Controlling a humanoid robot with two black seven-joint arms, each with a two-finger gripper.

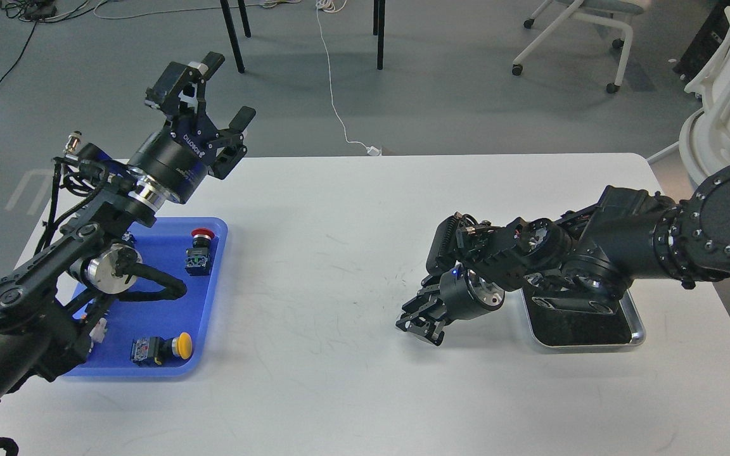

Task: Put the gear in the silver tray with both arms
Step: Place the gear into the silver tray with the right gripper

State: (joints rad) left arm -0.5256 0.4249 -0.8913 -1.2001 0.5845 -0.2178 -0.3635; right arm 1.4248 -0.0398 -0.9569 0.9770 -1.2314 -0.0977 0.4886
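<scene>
The silver tray point(637, 334) lies at the right of the white table, partly covered by my right arm. My right gripper point(414, 325) hangs low over the table just left of the tray. Its dark fingers are close together on a small dark gear point(407, 316), which shows only as a toothed bit at the fingertips. My left gripper point(222, 92) is raised high above the table's back left, open and empty, far from the gear and the tray.
A blue plastic tray point(213, 297) at the left holds a red push button point(200, 237), a yellow push button point(181, 345) and other small parts, partly under my left arm. Chair and table legs stand on the floor beyond the table.
</scene>
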